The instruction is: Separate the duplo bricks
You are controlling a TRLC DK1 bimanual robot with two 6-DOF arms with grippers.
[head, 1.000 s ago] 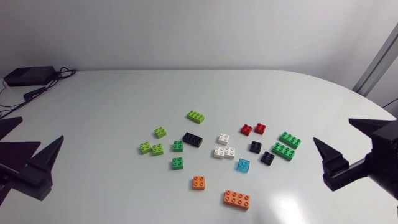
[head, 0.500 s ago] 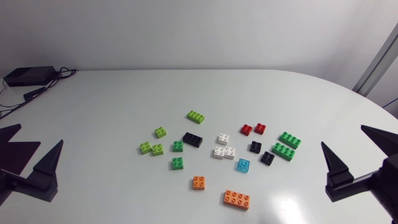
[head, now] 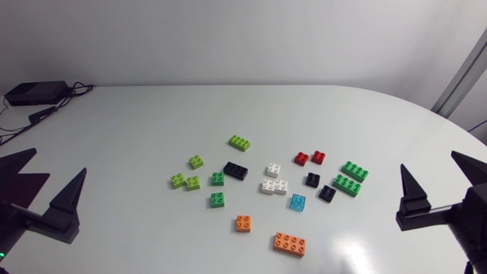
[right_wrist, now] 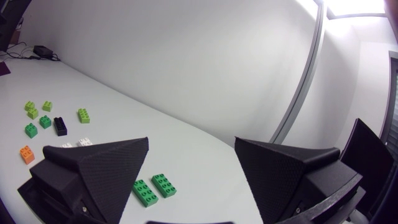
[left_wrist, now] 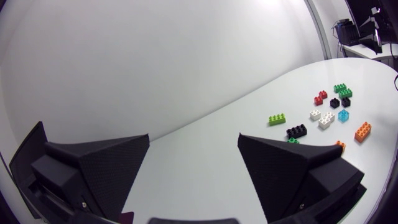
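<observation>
Head view: duplo bricks (head: pixel 275 186) lie scattered mid-surface (head: pixel 129 129), studs up, none held.

L gripper (head: pixel 60 159) sits at the near left edge, well apart from the bricks. Its fingers (left_wrist: pixel 99 168) are spread wide w/ nothing betw. them. R gripper (head: pixel 427 157) sits at the near right edge, likewise spread wide and holding nothing. In its wrist view the long green pair lies ahead of the gap betw. the fingers.

Brick layout, far to near:
- Long lime brick (head: pixel 240 142) is farthest out, alone.
- Small lime brick (head: pixel 196 161) is alone. Lime pair (head: pixel 178 180) sits just nearer, side by side, touching.
- Long black brick (head: pixel 236 170) is just beside a small green brick (head: pixel 218 179). Second small green (head: pixel 218 199) is apart, nearer.
- Red pair (head: pixel 301 158) sit side by side w/ a slight gap.
- Small white brick (head: pixel 273 170) is close behind the white cluster (head: pixel 268 185). The cluster is prob. two bricks butted together; can't tell if clipped.
- Two small black bricks (head: pixel 313 180) sit right of the whites, near each other, not touching.
- Clear-blue brick (head: pixel 298 202) sits betw. the white cluster and the nearer black one.
- Long green pair (head: pixel 354 170) are parallel, just beside each other, toward the R side.
- Small orange brick (head: pixel 243 222) and long orange brick (head: pixel 290 243) are nearest the front edge, apart.
</observation>
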